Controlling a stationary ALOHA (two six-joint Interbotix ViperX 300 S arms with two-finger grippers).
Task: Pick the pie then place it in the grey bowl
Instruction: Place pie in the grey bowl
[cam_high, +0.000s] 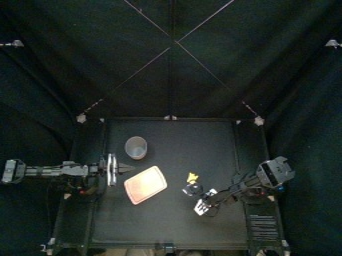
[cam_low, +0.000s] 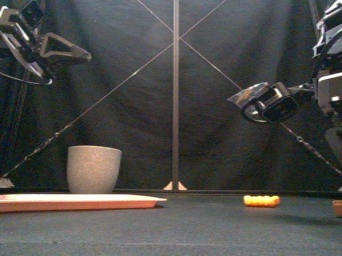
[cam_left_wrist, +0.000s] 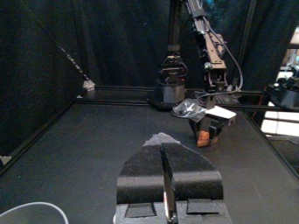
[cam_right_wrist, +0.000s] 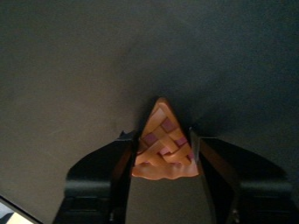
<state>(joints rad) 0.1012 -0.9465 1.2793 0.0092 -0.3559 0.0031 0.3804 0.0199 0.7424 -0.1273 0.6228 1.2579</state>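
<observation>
The pie is an orange slice with a pink lattice top. It fills the gap between the jaws of my right gripper, which is shut on it low over the black table. In the top view that gripper is at the front, right of centre, and covers the pie. The left wrist view shows the pie hanging under the right gripper. The grey bowl is a tall speckled cup standing upright at the back left. My left gripper hovers high at the left edge, shut and empty.
A flat pink tray lies between the cup and the right gripper, also low at the left in the front view. A small yellow toy sits just behind the right gripper.
</observation>
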